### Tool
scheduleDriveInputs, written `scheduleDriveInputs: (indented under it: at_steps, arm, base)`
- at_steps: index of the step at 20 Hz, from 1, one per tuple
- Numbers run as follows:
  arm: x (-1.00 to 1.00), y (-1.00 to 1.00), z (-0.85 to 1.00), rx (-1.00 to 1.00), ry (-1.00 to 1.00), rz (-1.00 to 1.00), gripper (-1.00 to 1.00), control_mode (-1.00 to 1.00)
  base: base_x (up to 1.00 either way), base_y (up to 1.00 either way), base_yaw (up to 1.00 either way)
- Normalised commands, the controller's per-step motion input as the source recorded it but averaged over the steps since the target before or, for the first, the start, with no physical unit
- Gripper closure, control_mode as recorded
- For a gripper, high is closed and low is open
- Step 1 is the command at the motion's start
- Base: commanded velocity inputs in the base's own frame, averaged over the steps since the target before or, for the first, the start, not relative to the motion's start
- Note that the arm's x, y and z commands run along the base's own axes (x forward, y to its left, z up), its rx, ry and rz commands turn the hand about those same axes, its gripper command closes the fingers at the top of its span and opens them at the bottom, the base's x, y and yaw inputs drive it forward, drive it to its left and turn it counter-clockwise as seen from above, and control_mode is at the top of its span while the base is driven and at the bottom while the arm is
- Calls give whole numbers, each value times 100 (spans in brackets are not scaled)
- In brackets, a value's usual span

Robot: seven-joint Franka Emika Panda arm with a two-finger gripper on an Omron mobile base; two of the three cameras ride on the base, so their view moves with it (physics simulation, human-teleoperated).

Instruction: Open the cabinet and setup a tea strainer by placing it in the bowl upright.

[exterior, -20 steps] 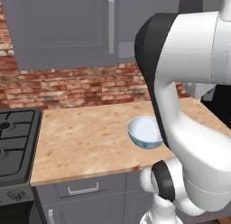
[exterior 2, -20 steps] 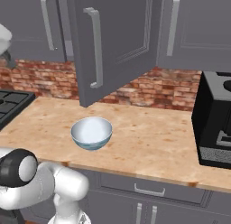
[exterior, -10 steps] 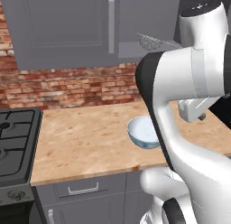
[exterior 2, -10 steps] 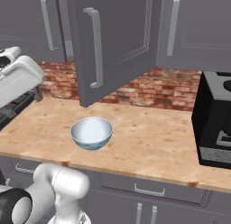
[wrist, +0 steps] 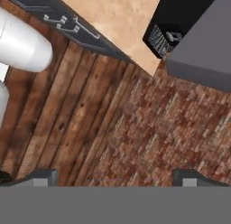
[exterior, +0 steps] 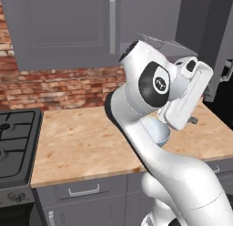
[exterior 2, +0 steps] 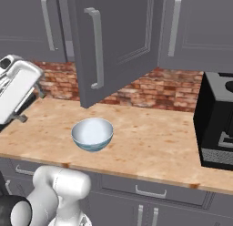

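The cabinet's door (exterior 2: 113, 43) stands swung open over the counter, its long bar handle (exterior 2: 97, 47) facing me. Below it the white bowl (exterior 2: 92, 134) sits upright with nothing in it; in the left base view the bowl (exterior: 159, 133) is half hidden behind my arm. A bit of wire mesh, perhaps the tea strainer (exterior: 148, 38), shows on the inner shelf (exterior: 175, 48) above my arm. My gripper (wrist: 117, 177) is open, holds nothing, and looks at the floor and counter edge. The hand (exterior 2: 14, 89) hangs left of the bowl, above the counter.
A black appliance (exterior 2: 217, 125) stands on the counter's right end. A stove (exterior: 13, 143) adjoins the counter (exterior 2: 154, 143) on the left. Drawers (exterior 2: 150, 192) run below it, a brick backsplash (exterior: 59, 88) behind. Closed wall cabinets (exterior 2: 195, 24) flank the open one.
My arm has swung round and the hand has come down from cabinet height to just above the counter beside the bowl. The jaws stayed open. Bowl and door have not moved.
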Motion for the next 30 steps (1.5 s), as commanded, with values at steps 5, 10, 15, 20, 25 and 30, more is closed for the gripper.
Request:
scheduleDriveInputs:
  at_steps: [5, 10, 15, 20, 25, 30]
  arm:
    - [31, -32, 0, -31, 31, -8, -100, -100]
    - [32, -67, 11, -20, 27, -5, -100, -100]
    - [24, -57, 40, -15, 14, -10, -100, -100]
    - [13, -28, 46, -10, 5, -11, -100, -100]
    - [-11, -1, 37, -9, 0, -11, -100, -100]
    - [-29, 5, 12, -7, -1, -12, -100, -100]
  base:
    - [0, 0, 0]
    - [0, 0, 0]
    - [0, 0, 0]
    - [0, 0, 0]
    - [0, 0, 0]
    - [0, 0, 0]
